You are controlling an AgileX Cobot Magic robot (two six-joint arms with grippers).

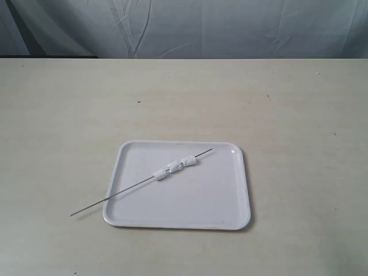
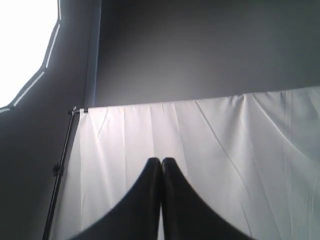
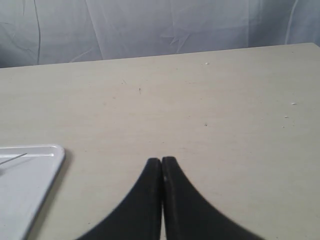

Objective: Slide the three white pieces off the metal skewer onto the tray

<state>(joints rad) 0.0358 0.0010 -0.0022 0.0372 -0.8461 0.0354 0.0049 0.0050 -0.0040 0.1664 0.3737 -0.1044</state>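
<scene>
In the exterior view the white tray (image 1: 190,215) lies on the table. The thin metal skewer (image 1: 115,195) crosses it diagonally, its near end sticking out past the tray's left rim onto the table. Three white pieces (image 1: 174,167) sit threaded side by side near the skewer's middle, above the tray. Neither arm shows in that view. My left gripper (image 2: 161,161) is shut and empty, pointing up at a white backdrop. My right gripper (image 3: 161,160) is shut and empty over bare table, with a corner of the tray (image 3: 30,172) and the skewer tip (image 3: 14,158) off to one side.
The beige table (image 1: 287,115) stretches around the tray on all sides. A wrinkled pale backdrop (image 1: 201,26) hangs behind the table's far edge. A dark stand pole (image 2: 59,170) and a bright lamp panel (image 2: 22,45) appear in the left wrist view.
</scene>
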